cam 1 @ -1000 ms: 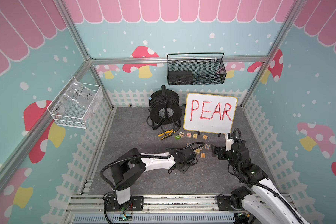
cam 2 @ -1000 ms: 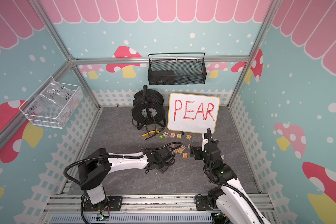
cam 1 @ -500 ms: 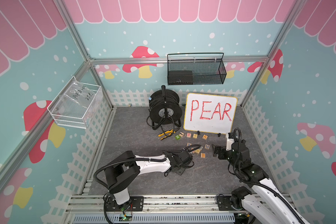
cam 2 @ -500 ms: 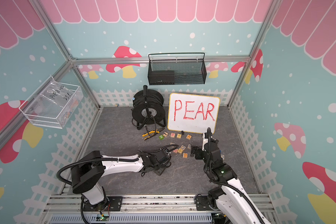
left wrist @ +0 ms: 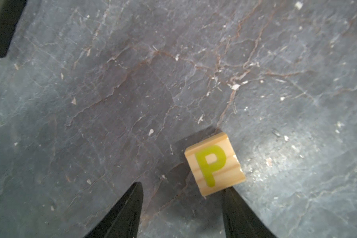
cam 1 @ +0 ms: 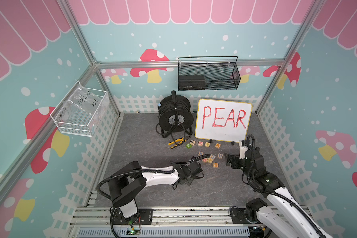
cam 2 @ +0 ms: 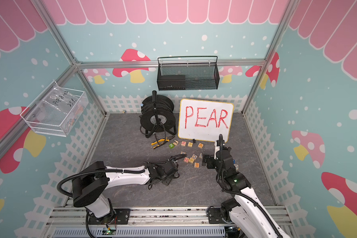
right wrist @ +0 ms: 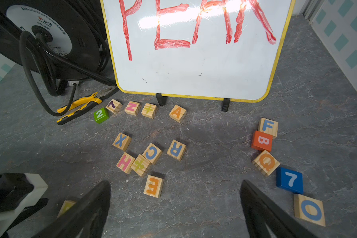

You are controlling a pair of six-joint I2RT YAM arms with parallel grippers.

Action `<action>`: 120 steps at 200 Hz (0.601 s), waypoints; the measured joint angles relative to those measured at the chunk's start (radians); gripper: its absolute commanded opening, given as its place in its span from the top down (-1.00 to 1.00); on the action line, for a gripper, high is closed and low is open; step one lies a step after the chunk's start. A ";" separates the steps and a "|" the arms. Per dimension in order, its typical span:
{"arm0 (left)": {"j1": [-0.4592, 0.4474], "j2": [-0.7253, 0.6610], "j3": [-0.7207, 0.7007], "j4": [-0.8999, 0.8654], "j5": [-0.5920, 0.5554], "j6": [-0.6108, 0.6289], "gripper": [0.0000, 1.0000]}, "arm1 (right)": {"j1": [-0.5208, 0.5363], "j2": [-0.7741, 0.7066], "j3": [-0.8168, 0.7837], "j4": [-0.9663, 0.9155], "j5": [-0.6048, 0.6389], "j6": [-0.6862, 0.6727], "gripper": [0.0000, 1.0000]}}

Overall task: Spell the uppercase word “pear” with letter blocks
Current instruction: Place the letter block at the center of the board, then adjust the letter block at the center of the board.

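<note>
**blockhead42:** Left gripper point(left wrist: 182, 185) has backed off from the block pile point(cam 1: 209, 158) since a second ago, and it's gone from clamped to roughly half open. Small wooden cube with the yellow-green P point(left wrist: 214, 163) sits loose on the grey slate floor point(left wrist: 132, 82), its corner seemingly touching one fingertip point(left wrist: 228, 191).

**yamfan:** Yep, nothing gripped. Bare floor all round that P cube, which lies farther out from the white board with red PEAR point(cam 1: 223, 119) than the pile does. Right gripper point(right wrist: 174, 183) is spread wide, empty, hovering. The wooden cube with orange-red E point(right wrist: 153, 186) lies just ahead of it, untouched.

**blockhead42:** Orange A cube point(right wrist: 177, 113) is right by the board's foot, and the blue R cube point(right wrist: 176, 150) stands free between A and E. H, C and plus-sign cubes point(right wrist: 139, 162) huddle together, touching, beside E. Black cable reel point(cam 1: 175, 117) and yellow-handled pliers point(cam 1: 176, 142) sit beside the board.
</note>
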 measured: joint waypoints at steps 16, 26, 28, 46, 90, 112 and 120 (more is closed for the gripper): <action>0.000 0.000 -0.002 0.000 -0.010 -0.007 -0.27 | 0.000 0.001 0.000 0.000 0.000 0.000 -0.98; 0.000 0.000 -0.002 -0.001 -0.013 -0.009 -0.27 | 0.000 0.002 0.001 0.000 0.000 0.000 -0.98; 0.000 0.000 -0.002 -0.001 -0.013 -0.010 -0.27 | 0.000 0.002 0.001 0.000 0.000 0.000 -0.98; 0.000 -0.008 -0.004 -0.008 -0.008 -0.013 -0.27 | 0.000 0.003 0.001 0.000 0.000 0.000 -0.98; 0.000 -0.128 -0.002 -0.025 0.068 -0.046 -0.38 | 0.000 0.003 0.001 0.000 0.001 0.000 -0.98; 0.000 -0.138 0.042 -0.027 0.077 -0.091 -0.39 | 0.000 0.004 0.001 0.000 0.001 0.000 -0.98; 0.001 -0.123 0.069 -0.034 0.078 -0.109 -0.39 | 0.000 0.005 0.001 0.000 0.001 0.000 -0.98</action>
